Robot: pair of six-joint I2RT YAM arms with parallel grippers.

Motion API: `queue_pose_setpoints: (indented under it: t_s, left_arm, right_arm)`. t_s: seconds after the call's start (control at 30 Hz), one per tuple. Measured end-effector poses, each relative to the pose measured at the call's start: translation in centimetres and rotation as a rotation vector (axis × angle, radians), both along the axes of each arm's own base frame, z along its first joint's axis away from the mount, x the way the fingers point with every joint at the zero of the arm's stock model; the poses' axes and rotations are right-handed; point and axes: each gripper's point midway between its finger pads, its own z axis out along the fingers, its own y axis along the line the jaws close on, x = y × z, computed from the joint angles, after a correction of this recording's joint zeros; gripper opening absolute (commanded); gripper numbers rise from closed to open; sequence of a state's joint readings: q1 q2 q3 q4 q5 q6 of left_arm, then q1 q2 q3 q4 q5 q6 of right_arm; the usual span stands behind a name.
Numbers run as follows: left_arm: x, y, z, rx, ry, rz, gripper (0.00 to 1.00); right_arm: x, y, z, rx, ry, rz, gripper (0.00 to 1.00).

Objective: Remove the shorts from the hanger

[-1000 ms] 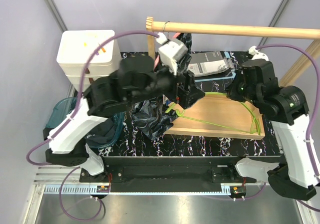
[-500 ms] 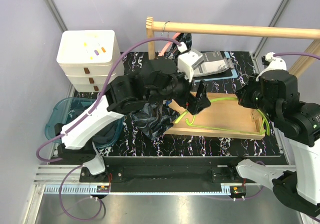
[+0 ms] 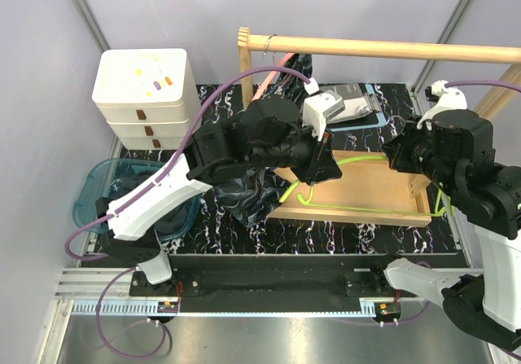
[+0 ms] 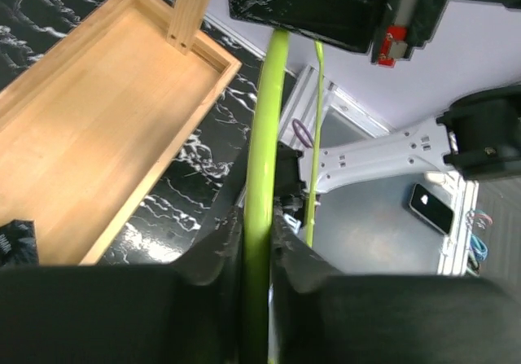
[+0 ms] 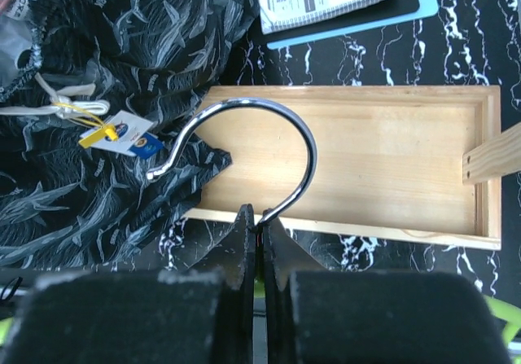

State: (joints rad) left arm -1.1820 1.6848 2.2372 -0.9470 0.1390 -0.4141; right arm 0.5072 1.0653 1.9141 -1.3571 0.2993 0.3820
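1. Left tool (image 4: 256, 258): clenched on the lime-green hanger (image 4: 264, 136). The wrist view shows the green bar pinched tight between both fingers. From above, this tool (image 3: 324, 162) sits over the left end of the wooden tray (image 3: 366, 189), near the middle of the desk (image 3: 326, 238).

2. Right tool (image 5: 260, 221): clenched on the shank of the hanger's chrome hook (image 5: 312, 154). The jaws meet on the wire with no gap showing. The hook curves up and over the tray (image 5: 391, 160), and its free tip points toward the left edge of the desk. From above, this tool (image 3: 396, 156) is at the right end of the tray, so I hold the hanger (image 3: 358, 160) at two points, stretched across the tray.

3. Patterned shorts (image 3: 244, 197): heaped on the desk just left of the tray, between it and the blue tub (image 3: 89, 193) at the left edge. In the right wrist view the shorts (image 5: 106, 71) show a print of grey shapes on dark cloth. A fold lies over the tray's left end. A paper tag (image 5: 122, 132) on a yellow fastener lies on the cloth beside a white drawcord. I cannot tell whether the hanger's left end touches the cloth.

4. Dark garment (image 3: 297, 61): hangs under the wooden rail (image 3: 383, 48) at the far edge, beside a pink hanger (image 3: 277, 63). My left arm hides too much of it to tell which piece it is.

5. Other items: a booklet (image 3: 350, 103) lies at the far edge behind the tray. White drawers (image 3: 146, 87) stand at the far left corner.
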Motion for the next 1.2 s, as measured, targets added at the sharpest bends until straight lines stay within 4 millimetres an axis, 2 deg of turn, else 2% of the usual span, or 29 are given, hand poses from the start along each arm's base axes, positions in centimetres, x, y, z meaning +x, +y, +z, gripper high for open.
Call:
queue_pose_setpoints:
  t_s: [0.03,0.1,0.13,0.2,0.23,0.33,0.37,0.53,0.7,0.83,0.97,1.07,1.2]
  left_arm:
    - [-0.1,-0.1,0.1,-0.006,0.003,-0.009,0.00]
    - [-0.3,-0.2,0.3,-0.013,0.001,-0.010,0.00]
    - [-0.3,-0.2,0.3,-0.015,0.003,-0.010,0.00]
    - [-0.1,-0.2,0.2,-0.012,0.007,0.001,0.00]
    - [0.0,-0.2,0.1,-0.009,0.007,0.009,0.00]
    - [0.7,0.0,-0.9,0.010,0.006,0.044,0.00]
    - [1.0,0.1,-1.4,0.019,0.010,0.056,0.00]
    - [1.6,1.3,-2.7,0.036,0.024,0.091,0.00]
    - [1.9,1.7,-1.8,-0.042,0.033,0.106,0.00]
    - [0.9,1.9,-0.8,-0.137,0.063,0.080,0.00]
    - [-0.2,1.6,0.5,-0.222,0.087,0.030,0.00]
    - [-0.6,1.4,0.7,-0.245,0.100,0.007,0.00]
    - [-1.0,0.8,0.5,-0.268,0.131,-0.020,0.00]
  right_arm:
    - [-0.1,0.0,0.2,0.002,-0.004,0.004,0.14]
    - [-0.2,0.0,0.4,0.007,-0.006,0.006,0.21]
    - [-0.4,0.0,0.5,0.012,-0.005,0.006,0.32]
    - [-0.6,0.1,0.9,0.042,-0.011,0.001,0.44]
    - [-0.6,0.3,1.2,0.063,-0.015,-0.001,0.56]
    - [-1.2,0.4,1.5,0.126,-0.016,-0.018,0.71]
    - [-1.5,0.4,1.6,0.157,-0.018,-0.029,0.81]
    - [-3.2,0.3,1.5,0.285,-0.006,-0.069,1.00]
    - [-5.1,-0.1,1.6,0.468,-0.002,-0.133,1.00]
    - [-6.1,0.2,0.0,0.615,0.048,-0.191,0.99]
    - [-6.3,0.5,-1.3,0.753,0.045,-0.226,0.94]
    - [-6.2,0.6,-1.1,0.844,0.002,-0.223,0.84]
    - [-6.1,0.7,0.2,0.922,-0.070,-0.196,0.82]
